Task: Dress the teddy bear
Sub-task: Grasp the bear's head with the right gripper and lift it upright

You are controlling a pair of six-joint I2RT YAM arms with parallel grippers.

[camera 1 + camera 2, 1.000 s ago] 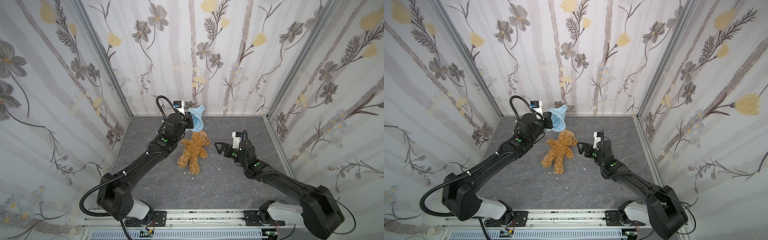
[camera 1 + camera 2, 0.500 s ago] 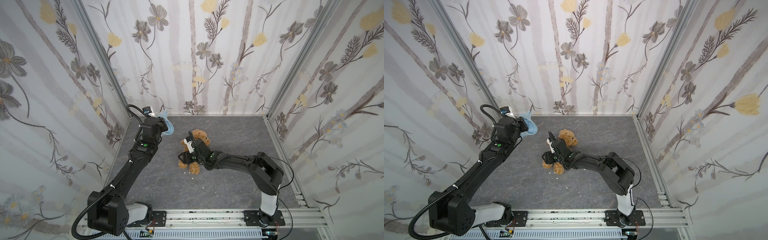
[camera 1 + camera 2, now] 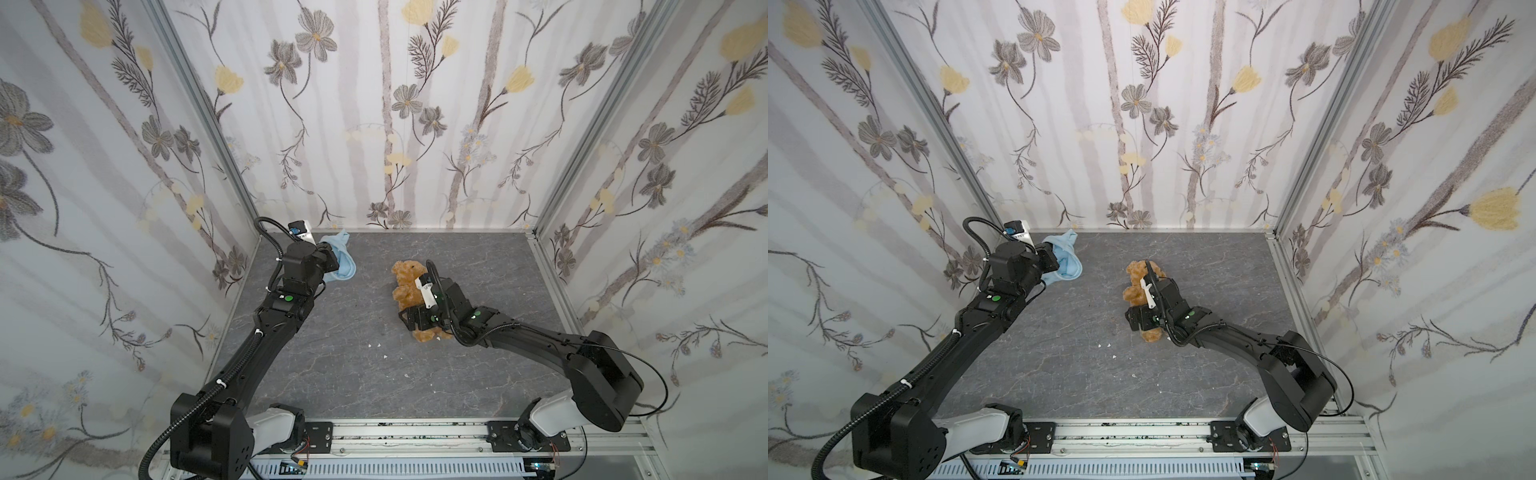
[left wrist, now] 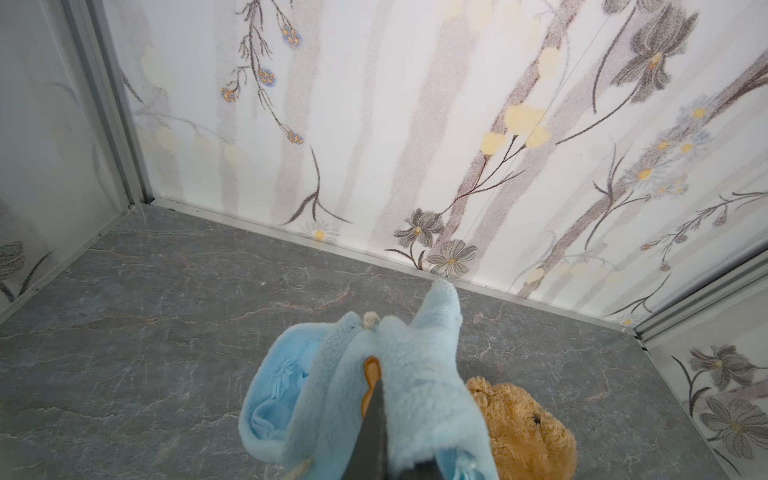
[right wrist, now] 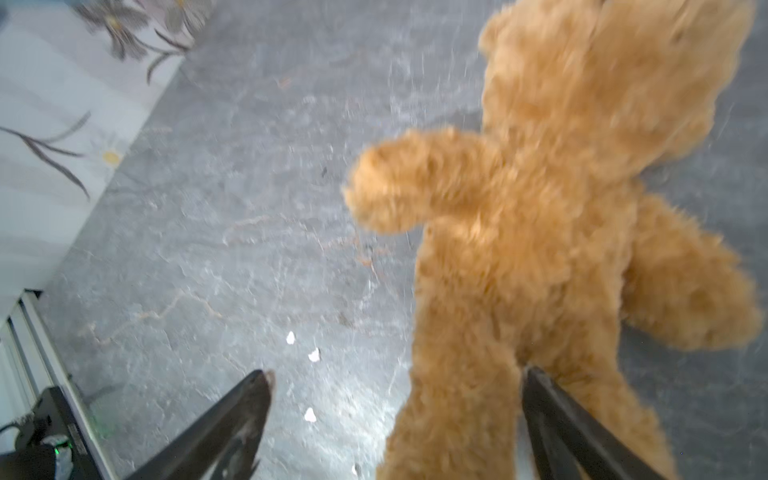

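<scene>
Two grips decide this, and only one of them is made. My left gripper (image 3: 333,259) is clamped on the light-blue fleece hooded top (image 4: 415,374), which hangs bunched above the grey tabletop (image 3: 374,374) near the back corner on my left. My right gripper (image 5: 397,374) stands wide apart, straddling one leg of the teddy bear (image 5: 540,208). The bear lies flat near the middle of the tabletop, head toward the back wall.

One finger sits in the fur between the legs, while the other is apart from the leg on its outer side. Closing from this off-centre stance, I judge, could shove the bear sideways or pinch only loose fur, and the bear would then slip out on the lift. Even a firm hold on a leg would leave the body dangling and swinging. The top is crumpled in my left grip, so its opening may be folded shut and snag on a paw.
</scene>
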